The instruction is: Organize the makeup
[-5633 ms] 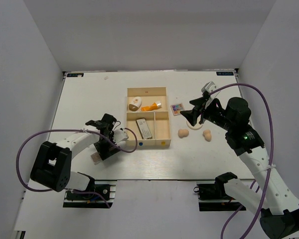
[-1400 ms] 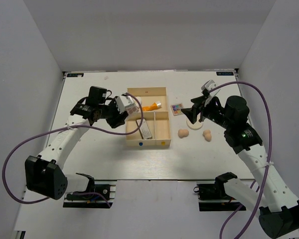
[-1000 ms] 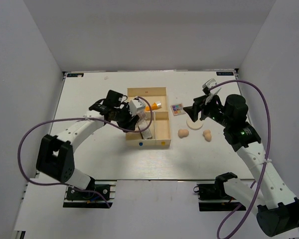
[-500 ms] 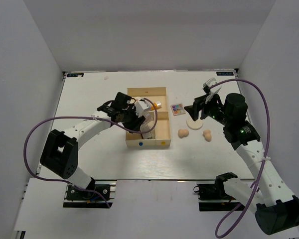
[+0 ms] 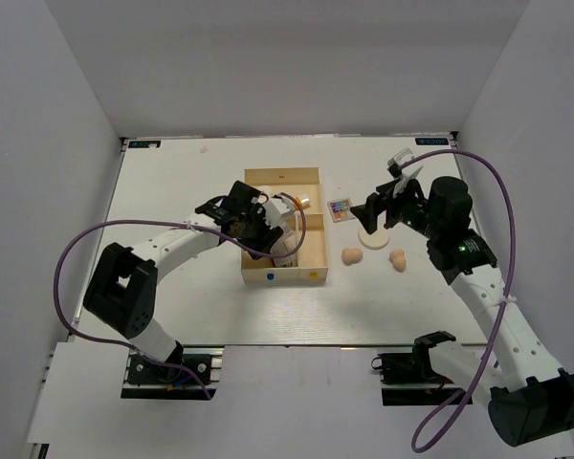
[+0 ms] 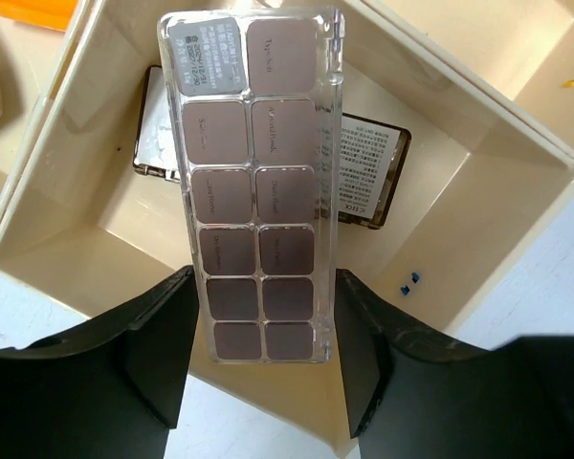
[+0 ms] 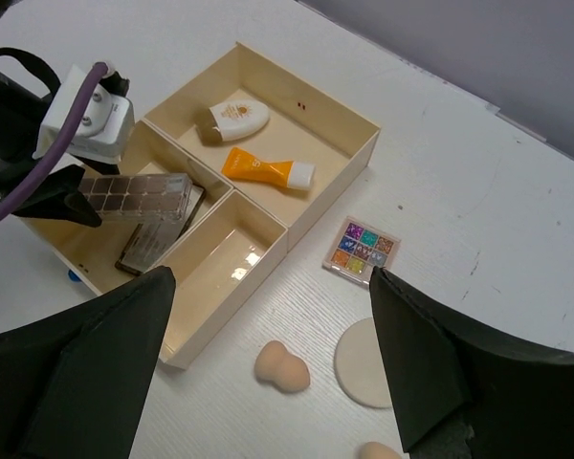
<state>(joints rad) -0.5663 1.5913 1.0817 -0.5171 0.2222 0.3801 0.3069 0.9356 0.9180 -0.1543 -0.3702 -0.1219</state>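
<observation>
The left hand point(image 6: 263, 330) clamps the near end of the speckled brown palette point(image 6: 253, 182), holding it over the tray point(image 6: 497, 191) compartment where the dark flat case point(image 6: 368, 172) lies just beyond its fingertips. The right hand point(image 7: 268, 344) hangs wide, holding nothing; the multicolour square palette point(image 7: 360, 247) lies on the surface ahead.

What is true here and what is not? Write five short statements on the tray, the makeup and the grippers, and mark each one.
1. The left gripper holds the brown rectangular palette over the wooden tray. True.
2. The orange tube lies on the table outside the tray. False: it lies in the tray's far compartment.
3. The multicolour square palette lies on the table beside the tray. True.
4. The right gripper is shut on a peach sponge. False: it is open and empty, and the sponge lies on the table.
5. The dark flat case lies in the compartment under the held palette. True.
</observation>
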